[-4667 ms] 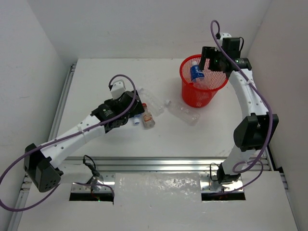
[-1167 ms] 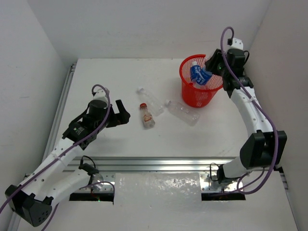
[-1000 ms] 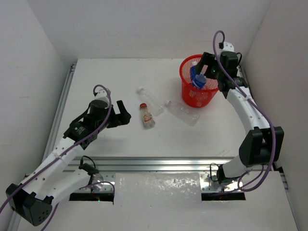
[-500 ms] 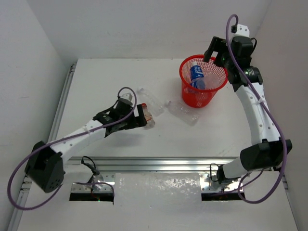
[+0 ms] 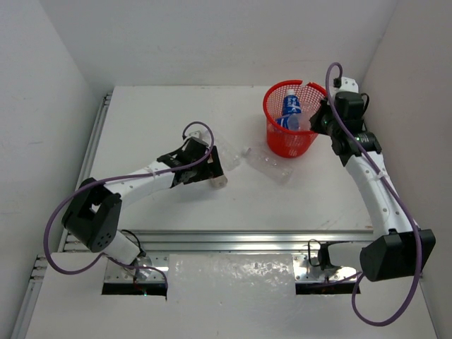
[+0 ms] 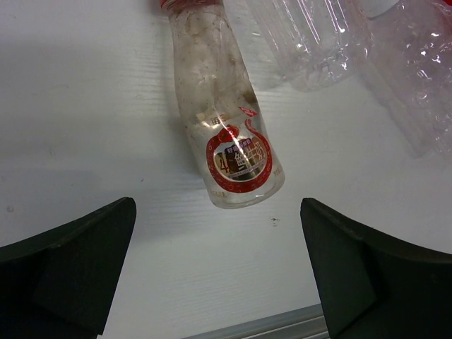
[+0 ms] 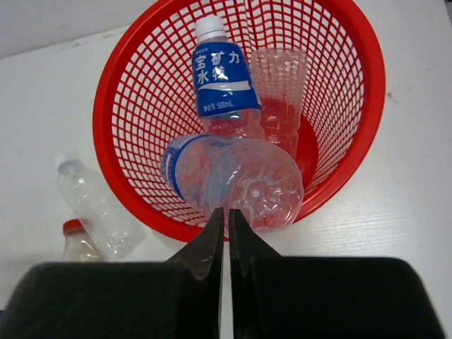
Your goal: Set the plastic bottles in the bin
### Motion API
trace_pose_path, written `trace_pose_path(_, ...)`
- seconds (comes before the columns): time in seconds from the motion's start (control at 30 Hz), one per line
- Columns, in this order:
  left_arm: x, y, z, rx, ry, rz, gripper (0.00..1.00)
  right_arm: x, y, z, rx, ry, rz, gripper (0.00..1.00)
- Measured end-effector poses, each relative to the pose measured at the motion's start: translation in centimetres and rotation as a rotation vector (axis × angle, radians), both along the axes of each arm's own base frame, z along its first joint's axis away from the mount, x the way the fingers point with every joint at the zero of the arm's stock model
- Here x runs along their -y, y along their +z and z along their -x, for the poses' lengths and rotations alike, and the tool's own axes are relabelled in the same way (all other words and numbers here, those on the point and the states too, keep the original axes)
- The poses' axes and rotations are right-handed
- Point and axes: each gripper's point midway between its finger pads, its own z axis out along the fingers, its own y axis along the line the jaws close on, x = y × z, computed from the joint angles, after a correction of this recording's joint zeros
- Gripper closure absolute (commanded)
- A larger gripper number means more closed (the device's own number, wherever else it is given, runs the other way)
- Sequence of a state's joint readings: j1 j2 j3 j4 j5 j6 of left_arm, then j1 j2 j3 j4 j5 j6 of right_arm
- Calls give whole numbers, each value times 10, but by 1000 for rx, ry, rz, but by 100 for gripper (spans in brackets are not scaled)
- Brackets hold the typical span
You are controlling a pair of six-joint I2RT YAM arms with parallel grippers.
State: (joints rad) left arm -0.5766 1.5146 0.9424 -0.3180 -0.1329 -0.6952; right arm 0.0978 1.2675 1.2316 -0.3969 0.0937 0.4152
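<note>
Left end effector (image 6: 218, 212) agape over red-capped bottle (image 6: 222, 120) | right end effector (image 7: 227, 233) closed, seemingly empty

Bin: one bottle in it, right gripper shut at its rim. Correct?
Not one bottle. The right wrist view shows three in the bin: a white-capped blue-labelled bottle, a clear unlabelled bottle, and a second blue-labelled bottle lying with its base toward the camera. The right gripper is shut at its rim, as you said.

White table (image 5: 155, 113) bordered by aluminium rails (image 5: 233, 236) and white walls (image 5: 212, 35).
</note>
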Motion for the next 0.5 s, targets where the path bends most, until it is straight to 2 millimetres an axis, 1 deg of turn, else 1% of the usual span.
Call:
trace_pose_path(0.03, 0, 0, 0, 1, 1, -1, 0, 0, -6, 0, -6, -3, -6, 99)
trace_pose_path(0.1, 0, 0, 0, 2, 1, -2, 0, 0, -4, -3, 13, -7, -12, 97)
trace_pose_path(0.17, 0, 0, -1, 3, 1, 0, 0, -2, -1, -6, 35, 1, -17, 96)
trace_pose_path(0.33, -1, -4, 1, 4, 0, 0, 0, -7, -3, -13, 43, 26, -31, 94)
trace_pose_path(0.37, -2, -6, 3, 0, 0, -3, 0, -9, -5, -15, 42, 33, -36, 85)
trace_pose_path(0.4, -3, -8, 4, -5, 0, -7, 0, -10, -6, -16, 41, 36, -43, 74)
trace_pose_path(0.47, -5, -10, 6, -10, 0, -12, 0, -13, -8, -16, 35, 42, -55, 64)
trace_pose_path(0.5, -5, -10, 6, -10, 0, -13, 0, -14, -8, -15, 31, 47, -58, 47)
